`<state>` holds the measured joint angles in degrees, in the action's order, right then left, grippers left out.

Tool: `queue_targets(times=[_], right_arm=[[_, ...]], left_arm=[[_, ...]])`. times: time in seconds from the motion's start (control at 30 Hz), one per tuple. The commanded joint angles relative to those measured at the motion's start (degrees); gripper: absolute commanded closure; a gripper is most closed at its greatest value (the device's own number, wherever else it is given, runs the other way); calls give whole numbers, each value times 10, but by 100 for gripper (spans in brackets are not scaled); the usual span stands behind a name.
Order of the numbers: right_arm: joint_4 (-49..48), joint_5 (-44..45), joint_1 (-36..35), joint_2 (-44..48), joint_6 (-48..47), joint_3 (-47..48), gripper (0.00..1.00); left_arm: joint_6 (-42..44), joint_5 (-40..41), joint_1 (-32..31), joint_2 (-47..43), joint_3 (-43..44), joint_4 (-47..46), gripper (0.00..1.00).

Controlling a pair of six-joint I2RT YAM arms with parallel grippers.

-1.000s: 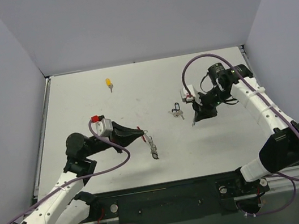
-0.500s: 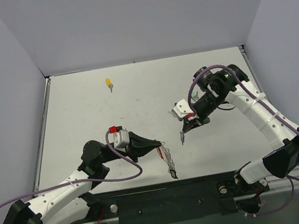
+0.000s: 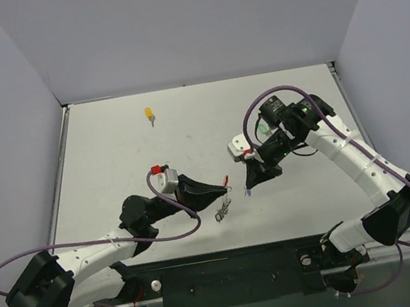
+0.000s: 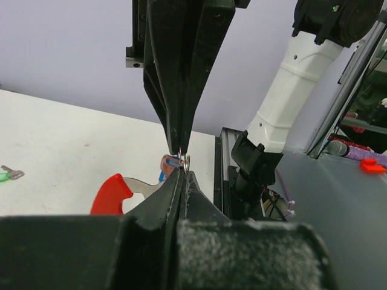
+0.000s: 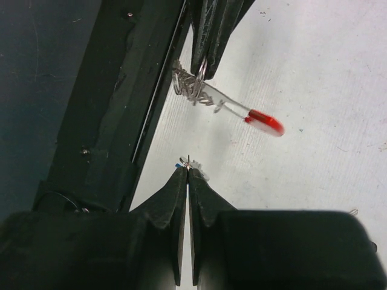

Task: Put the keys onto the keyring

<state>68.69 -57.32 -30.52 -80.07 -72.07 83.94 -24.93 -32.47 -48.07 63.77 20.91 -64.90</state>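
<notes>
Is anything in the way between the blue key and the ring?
Nothing visible: only open air separates the blue key in the right gripper from the keyring in the left gripper.

We note bright, even light from above table (image 3: 112, 161); soft faint shadows on it; wrist-view foregrounds blurred.

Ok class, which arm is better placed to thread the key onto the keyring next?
Right. The right arm pinches the small blue key in shut jaws, its tip aimed at the keyring close by. The left arm holds that keyring up, so it should probably just steady it.
</notes>
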Motion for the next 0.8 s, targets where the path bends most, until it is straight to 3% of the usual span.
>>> queue_targets(times=[0.0,0.77], right_arm=[[-34,-14,-13,14,58,-7,100],[-75,-17,-24,16,115,-4,100]], left_arm=[[-38,30,-7,9,9,-79,100],[-92,85,-25,80,3,-155,100]])
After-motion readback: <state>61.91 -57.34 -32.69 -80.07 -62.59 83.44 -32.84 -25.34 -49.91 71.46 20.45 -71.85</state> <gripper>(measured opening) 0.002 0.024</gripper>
